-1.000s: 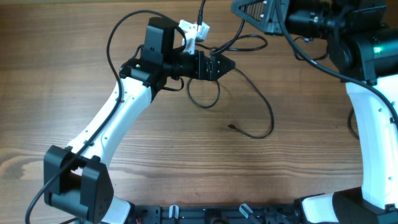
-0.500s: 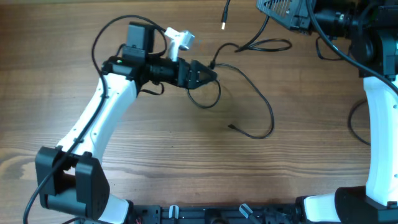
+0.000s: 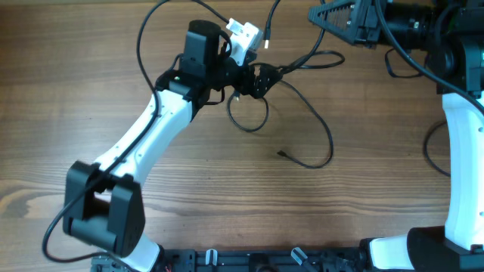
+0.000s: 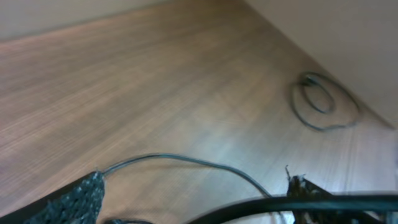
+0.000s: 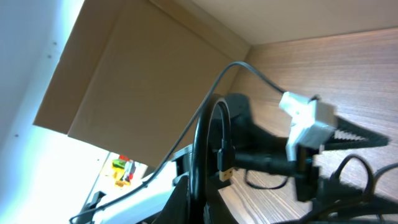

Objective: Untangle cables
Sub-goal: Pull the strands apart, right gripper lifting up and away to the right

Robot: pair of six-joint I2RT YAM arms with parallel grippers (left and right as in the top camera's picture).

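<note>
Overhead, left arm: over the last half second it has swung right and toward the far edge, bringing the left claw point(image 3: 263, 76) against the crossing of the cables point(image 3: 331, 143).
Overhead, right claw point(image 3: 316, 13): over the last second it has slid slightly right along the far edge.
Hanging plug point(image 3: 267, 44): lower than before, just right of the white block point(image 3: 243, 34) on the left wrist.
Left claw state: on the left wrist camera its rough-patterned fingers point(image 4: 81, 198) stand spread, with a black cord crossing the gap.
Right claw state: it is pressed together.
Cables, place: unchanged on the tabletop point(image 3: 227, 196), with one small loop below the left claw and a long curve sweeping right to a small plug end point(image 3: 281, 154).
Materials: thin, glossy black cords; brown wood-grain tabletop; white arm shells with matte black joints.
</note>
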